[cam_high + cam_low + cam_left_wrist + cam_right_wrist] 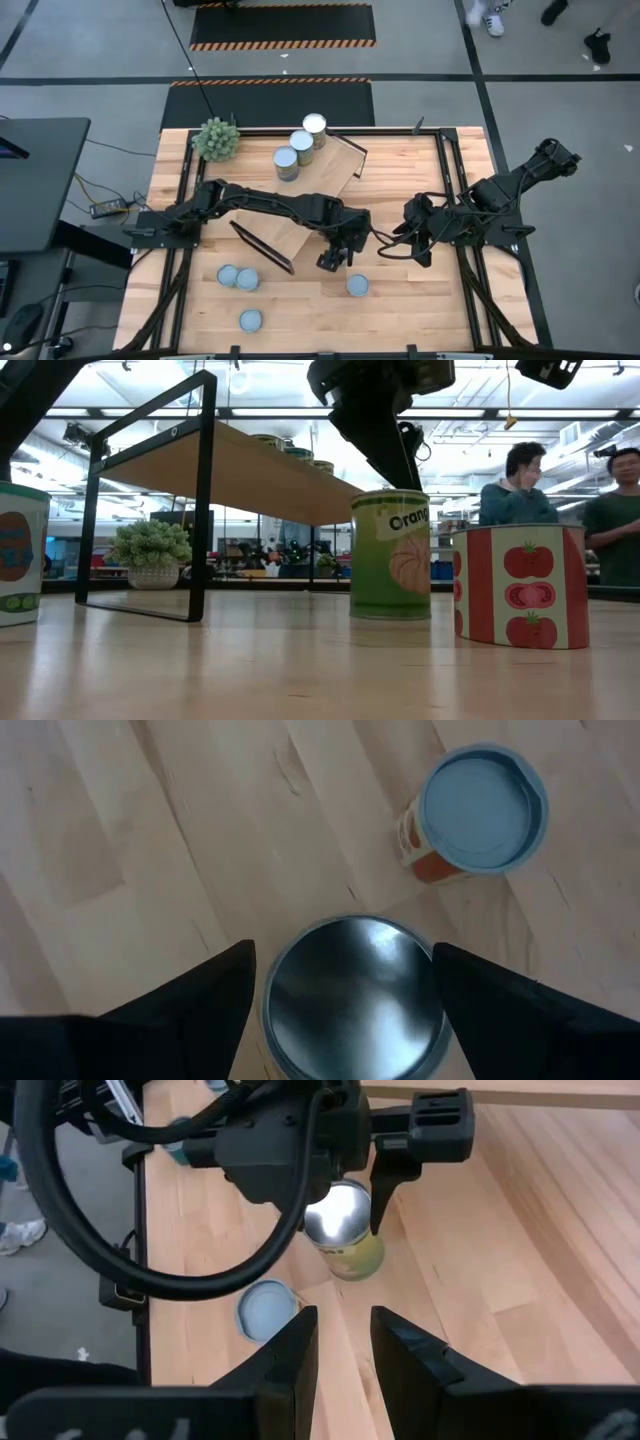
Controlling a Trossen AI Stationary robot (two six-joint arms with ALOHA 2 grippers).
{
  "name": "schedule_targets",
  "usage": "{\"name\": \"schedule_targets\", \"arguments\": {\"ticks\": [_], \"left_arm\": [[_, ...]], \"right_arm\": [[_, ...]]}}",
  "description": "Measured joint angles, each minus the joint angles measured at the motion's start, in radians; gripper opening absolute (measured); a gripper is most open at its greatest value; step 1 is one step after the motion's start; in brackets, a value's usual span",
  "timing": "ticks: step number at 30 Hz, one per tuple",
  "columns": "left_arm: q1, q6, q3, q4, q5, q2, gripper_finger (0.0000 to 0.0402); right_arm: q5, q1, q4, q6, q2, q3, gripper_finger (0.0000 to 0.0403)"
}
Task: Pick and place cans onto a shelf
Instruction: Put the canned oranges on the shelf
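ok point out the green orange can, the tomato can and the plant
green orange can point(390, 555), low view, middle of its label
tomato can point(518, 586), low view, front of its side
plant point(216, 139), high view, middle of its leaves

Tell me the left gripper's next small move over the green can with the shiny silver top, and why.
Probably close the fingers. The left gripper straddles the green orange-labelled can with the shiny silver top, one dark finger on each side, small gaps showing, so nothing is gripped yet. The can stands upright on the wooden tabletop, beside the blue-lidded can.
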Motion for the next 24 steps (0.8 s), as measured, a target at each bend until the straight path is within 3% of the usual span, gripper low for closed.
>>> {"name": "schedule_targets", "arguments": {"ticks": [6,14,19,24], "left_arm": [[0.000,0.015,0.000,-0.021,-0.011,-0.025,0.0307],[0.002,-0.007,0.000,-0.098,-0.089,-0.138,0.0306],[0.003,-0.037,0.001,-0.124,-0.108,-0.201,0.0306],[0.004,-0.053,0.001,-0.156,-0.108,-0.232,0.0306]], "right_arm": [[-0.001,0.028,0.026,0.000,0.013,-0.046,0.0103],[-0.007,0.070,0.267,-0.010,0.018,-0.251,0.0122],[-0.032,0.062,0.307,0.076,0.046,-0.353,0.0136],[-0.030,0.061,0.511,0.081,0.105,-0.462,0.0140]]}}
